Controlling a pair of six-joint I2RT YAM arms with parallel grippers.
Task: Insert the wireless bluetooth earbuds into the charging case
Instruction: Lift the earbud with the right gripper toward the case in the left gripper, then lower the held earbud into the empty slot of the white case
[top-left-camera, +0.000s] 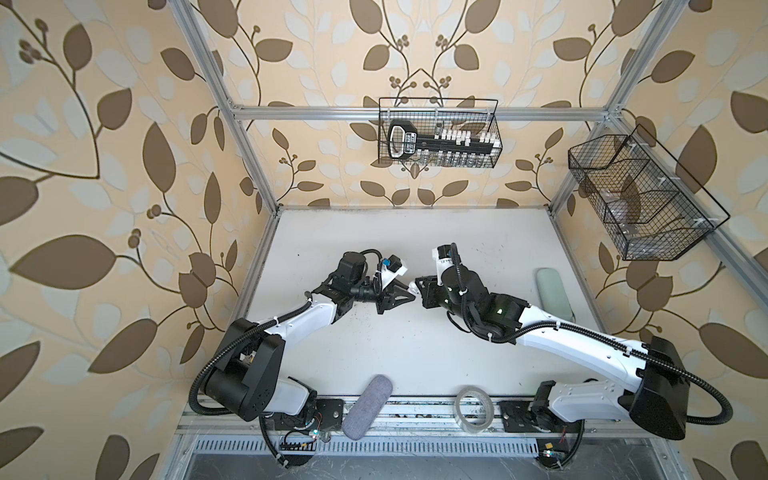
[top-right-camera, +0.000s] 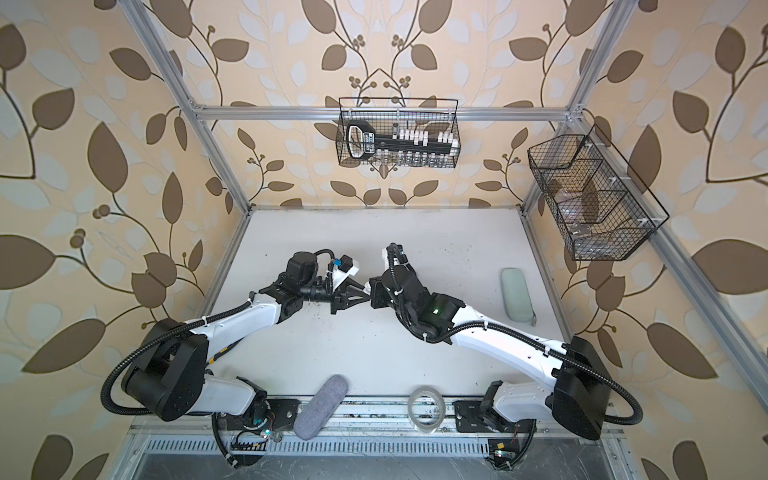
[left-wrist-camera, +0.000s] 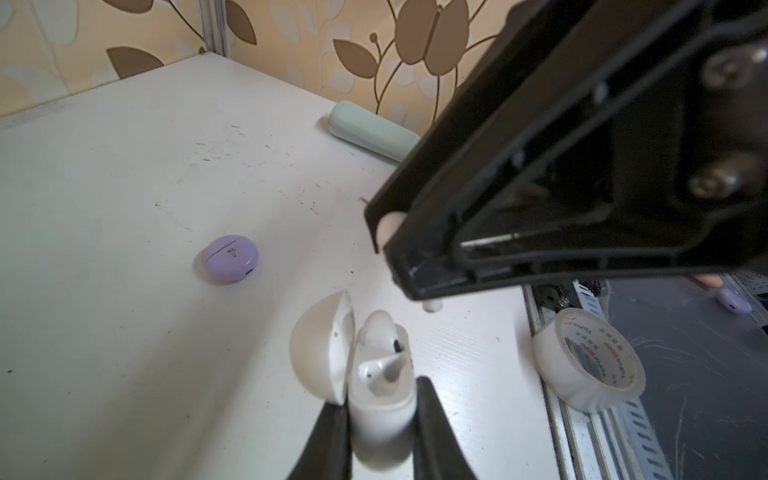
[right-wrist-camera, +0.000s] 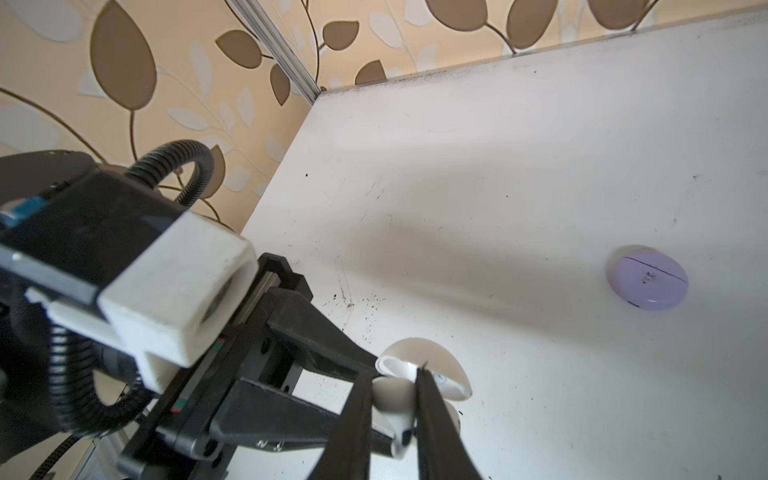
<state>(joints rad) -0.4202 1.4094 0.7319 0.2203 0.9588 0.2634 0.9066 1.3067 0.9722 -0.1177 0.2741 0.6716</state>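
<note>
The insertion of a white bud is judged to be the step in hand. The case (left-wrist-camera: 380, 409) is pinched at its base by the left gripper (left-wrist-camera: 378, 399), whose jaws are pressed onto its two sides, and its lid (left-wrist-camera: 318, 353) is swung open. The case is held clear of the table. A seated bud (left-wrist-camera: 376, 332) appears to lie inside the case. The well beside it looks free, though this cannot be made out for certain. The held bud (right-wrist-camera: 392, 399) is pinched between the narrow jaws of the right gripper (right-wrist-camera: 395, 372), with its stem sticking out past them. It is held just above the case, off to the side away from the lid, and is not touching it. A closed lilac case (left-wrist-camera: 231, 258) lies well apart from the case on the lid's side, and a tape roll (left-wrist-camera: 588, 365) lies on the opposite side.

For the next move, the held bud would need to be carried over the free well, its stem lined up with the socket, then lowered until seated and released. The case would have to be kept steady and the lid left unknocked
</note>
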